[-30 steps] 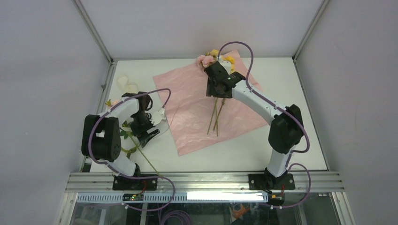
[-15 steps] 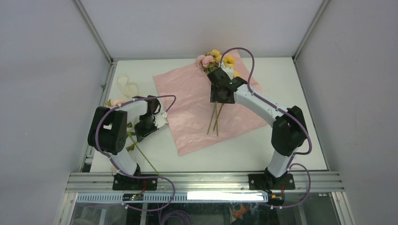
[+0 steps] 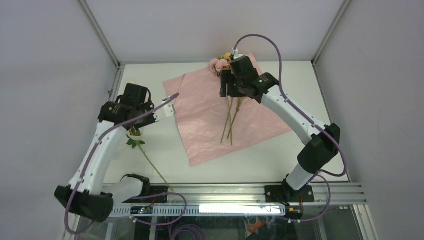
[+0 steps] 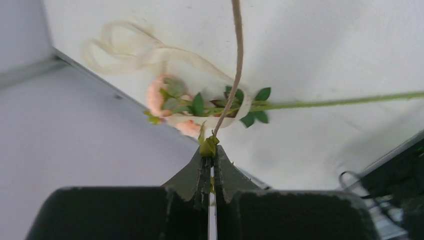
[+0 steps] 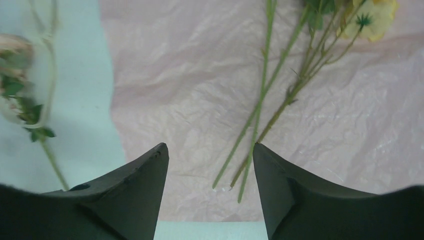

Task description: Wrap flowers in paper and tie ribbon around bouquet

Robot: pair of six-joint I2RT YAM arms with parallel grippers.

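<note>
Landmark: the paper point(image 3: 210, 125), lying flat on the white table point(image 3: 300, 80) with its pink side up and one corner pointing to the near edge.
Left gripper point(image 4: 210, 150): jaws pressed together on a thin stem point(image 4: 238, 65), pinched at a small green leafy bit. It is held in the air just off the paper's left corner.
Thin stem: tan, and it runs up and away from the fingertips. Its far end is out of the wrist view.
Right gripper point(image 5: 210, 160): fingers part open with nothing between them. It hangs over the far half of the paper, above the stems.
Flowers point(image 3: 220, 64): on the paper. The pink and yellow blooms are at its far corner, and the long green stems run toward its middle.
Single flower point(image 4: 165, 97): off the paper, on the table to its left. It has a pale pink-orange bloom, green leaves and a long stem.
Ribbon point(image 4: 150, 50): cream and looped, on the table left of the paper. One loop touches the single flower near its leaves.
</note>
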